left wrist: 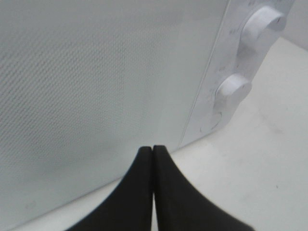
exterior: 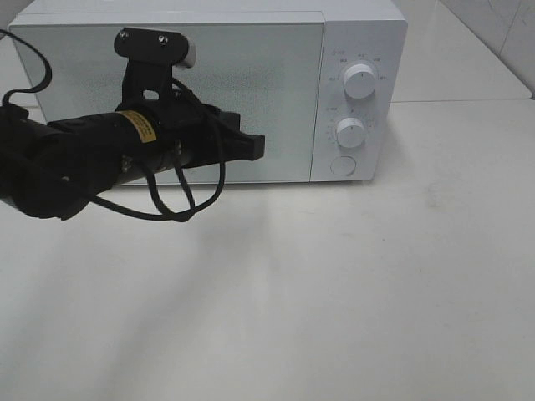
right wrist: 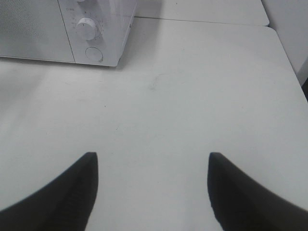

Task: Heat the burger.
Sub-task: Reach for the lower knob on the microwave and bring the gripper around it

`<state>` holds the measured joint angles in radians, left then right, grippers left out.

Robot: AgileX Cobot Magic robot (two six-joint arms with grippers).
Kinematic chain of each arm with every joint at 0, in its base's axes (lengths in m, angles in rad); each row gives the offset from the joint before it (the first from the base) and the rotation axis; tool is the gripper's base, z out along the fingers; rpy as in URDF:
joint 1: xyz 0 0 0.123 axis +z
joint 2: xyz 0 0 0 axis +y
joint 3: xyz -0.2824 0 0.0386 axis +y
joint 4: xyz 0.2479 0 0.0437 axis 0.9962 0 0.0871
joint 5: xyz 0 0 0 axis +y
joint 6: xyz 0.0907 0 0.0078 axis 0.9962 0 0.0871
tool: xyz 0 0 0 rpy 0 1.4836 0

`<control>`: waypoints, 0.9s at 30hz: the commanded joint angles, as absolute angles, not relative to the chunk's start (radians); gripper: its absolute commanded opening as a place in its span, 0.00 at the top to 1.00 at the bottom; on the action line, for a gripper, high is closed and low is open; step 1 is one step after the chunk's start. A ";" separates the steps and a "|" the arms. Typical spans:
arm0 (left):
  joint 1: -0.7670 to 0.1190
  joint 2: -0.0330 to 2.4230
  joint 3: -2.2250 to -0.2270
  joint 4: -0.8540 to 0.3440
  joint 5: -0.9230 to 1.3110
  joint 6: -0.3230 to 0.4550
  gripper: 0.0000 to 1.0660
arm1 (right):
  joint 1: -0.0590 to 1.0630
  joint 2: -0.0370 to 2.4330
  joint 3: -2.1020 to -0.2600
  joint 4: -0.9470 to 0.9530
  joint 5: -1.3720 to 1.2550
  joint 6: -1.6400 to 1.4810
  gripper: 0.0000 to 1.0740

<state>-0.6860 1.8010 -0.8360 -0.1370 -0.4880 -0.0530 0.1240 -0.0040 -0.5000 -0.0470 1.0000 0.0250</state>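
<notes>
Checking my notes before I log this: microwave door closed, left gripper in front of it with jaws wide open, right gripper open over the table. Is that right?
Not quite: the left gripper is shut, its fingertips pressed together, as the left wrist view shows. The rest holds: microwave door closed, right gripper open over the table.

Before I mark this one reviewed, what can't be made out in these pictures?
- Burger: in no view. Nothing shows through the shut door of the microwave, so its inside is hidden.
- Labels around the dials: too small in exterior high, blurred in left wrist.
- Door's lower left, exterior high: covered by the left arm.
- Right arm: outside exterior high; right wrist shows only its open fingers.
</notes>
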 commanded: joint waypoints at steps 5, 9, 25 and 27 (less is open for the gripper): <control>-0.693 1.732 -0.816 -0.176 -0.208 -0.057 0.59 | 0.118 -0.033 -0.497 -0.045 0.994 0.025 0.40; -0.693 1.707 -0.816 -0.176 -0.080 -0.057 0.25 | 0.118 -0.033 -0.497 -0.045 0.994 0.025 0.40; -0.693 1.521 -0.817 -0.148 0.556 -0.056 0.06 | 0.118 -0.033 -0.497 -0.045 0.994 0.025 0.40; -0.693 1.508 -0.817 -0.144 0.580 -0.059 0.06 | 0.118 -0.033 -0.497 -0.045 0.994 0.025 0.40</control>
